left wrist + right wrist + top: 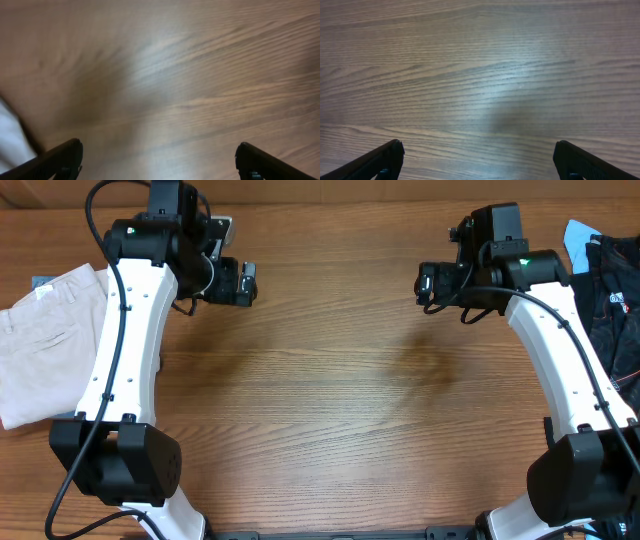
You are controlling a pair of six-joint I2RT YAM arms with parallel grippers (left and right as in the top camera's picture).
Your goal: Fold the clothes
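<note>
The beige shorts (45, 345) lie folded at the table's left edge in the overhead view, partly hidden under my left arm. A pale corner of fabric (10, 140) shows at the left of the left wrist view. My left gripper (245, 283) hovers over bare wood to the right of the shorts, open and empty; its fingers are spread wide in the left wrist view (157, 157). My right gripper (425, 283) is over bare wood at the upper right, open and empty; its fingers are spread wide in the right wrist view (477, 157).
Black patterned garments (615, 290) with a sky-blue piece (578, 235) lie at the right edge, beside my right arm. A grey edge (42, 281) pokes out behind the shorts. The wooden table (330, 400) lies between the arms.
</note>
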